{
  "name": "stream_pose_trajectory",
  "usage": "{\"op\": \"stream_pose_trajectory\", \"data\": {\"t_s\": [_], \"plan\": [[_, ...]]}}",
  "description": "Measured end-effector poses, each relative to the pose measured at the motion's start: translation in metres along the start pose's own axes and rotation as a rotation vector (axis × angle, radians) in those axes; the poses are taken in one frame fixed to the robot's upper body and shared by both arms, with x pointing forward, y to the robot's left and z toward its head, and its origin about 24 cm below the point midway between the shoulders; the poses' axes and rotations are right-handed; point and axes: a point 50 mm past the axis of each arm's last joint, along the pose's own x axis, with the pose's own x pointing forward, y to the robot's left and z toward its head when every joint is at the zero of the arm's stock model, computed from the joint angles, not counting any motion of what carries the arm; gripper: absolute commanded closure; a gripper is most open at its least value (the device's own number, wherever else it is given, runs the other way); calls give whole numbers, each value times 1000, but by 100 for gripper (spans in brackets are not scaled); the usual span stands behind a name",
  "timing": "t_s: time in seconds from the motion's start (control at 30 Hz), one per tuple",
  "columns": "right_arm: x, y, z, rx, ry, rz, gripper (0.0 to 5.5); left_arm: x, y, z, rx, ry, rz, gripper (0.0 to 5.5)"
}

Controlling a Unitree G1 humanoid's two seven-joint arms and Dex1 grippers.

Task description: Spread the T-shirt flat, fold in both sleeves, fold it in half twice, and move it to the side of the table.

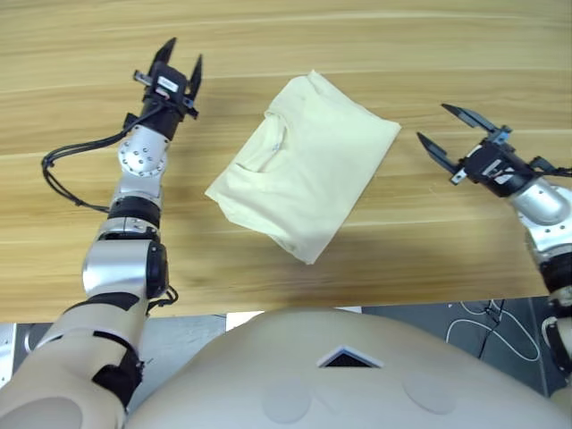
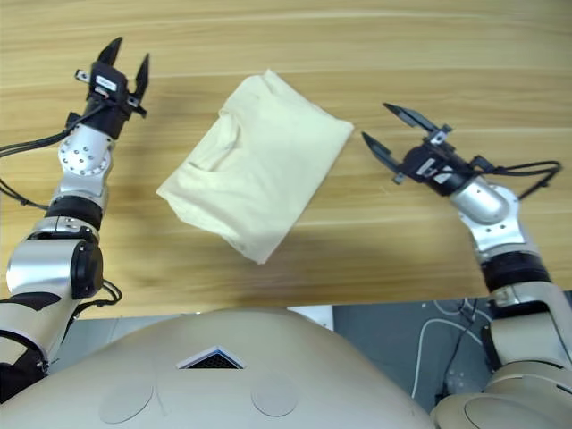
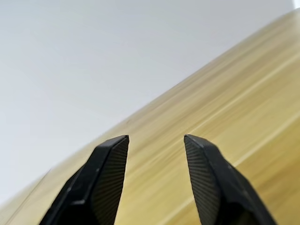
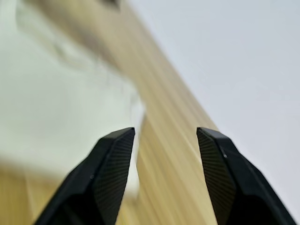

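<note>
Near the middle of the wooden table (image 1: 402, 54), the pale yellow T-shirt (image 1: 304, 165) is lying folded into a compact rectangle, turned at a slant, with its neckline showing on the top layer. To its left, the left gripper (image 1: 183, 51) is hovering well apart from the cloth, its 2 black fingers standing spread with nothing between them and pointing toward the table's far edge. To its right, the right gripper (image 1: 432, 122) is hanging near the shirt's right corner without touching it, its 2 fingers also gaping wide and holding nothing. A black cable (image 1: 67, 161) is looping beside the left arm.
</note>
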Motion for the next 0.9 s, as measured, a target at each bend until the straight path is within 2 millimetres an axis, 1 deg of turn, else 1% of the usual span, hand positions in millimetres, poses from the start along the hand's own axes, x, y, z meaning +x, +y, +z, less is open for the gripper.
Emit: {"op": "stream_pose_trajectory", "data": {"t_s": [0.03,0.07,0.1,0.13,0.17,0.2,0.23,0.27,0.33,0.4,0.47,0.53,0.63,0.7,0.77,0.8,0.83,0.9], "plan": [[6,-5,4,67,-48,-89,306,7,-12,12,54,-80,-114,331],[9,-11,6,101,-67,-146,306,13,-22,21,83,-141,-193,331],[13,-18,6,140,-78,-215,306,21,-36,33,125,-218,-308,331],[16,-22,5,159,-77,-248,306,28,-48,43,157,-267,-398,331],[19,-21,3,162,-64,-256,306,34,-62,48,214,-279,-507,331],[23,-17,1,162,-49,-247,306,37,-73,46,286,-254,-624,331],[26,-10,-2,154,-27,-215,306,34,-86,35,379,-176,-768,331],[28,-6,-2,153,-21,-203,306,29,-91,27,411,-128,-826,331],[31,4,-4,142,0,-145,306,31,-87,21,468,-79,-832,331],[32,18,-6,117,28,-76,306,31,-77,13,510,-16,-803,331],[33,35,-7,111,48,7,306,27,-70,6,491,24,-759,331],[33,44,-5,97,44,50,306,18,-62,-5,440,86,-688,331],[32,49,-2,75,41,82,306,-5,-44,-24,355,171,-531,331],[30,52,-3,61,53,104,306,-20,-37,-30,265,194,-416,331],[28,59,-5,43,79,140,306,-32,-36,-31,134,198,-270,331],[27,62,-6,35,91,159,306,-38,-40,-30,60,208,-199,331],[28,65,-6,22,95,178,306,-43,-48,-26,-3,212,-150,331],[31,69,-3,21,78,194,306,-46,-61,-13,-83,197,-115,331]]}}
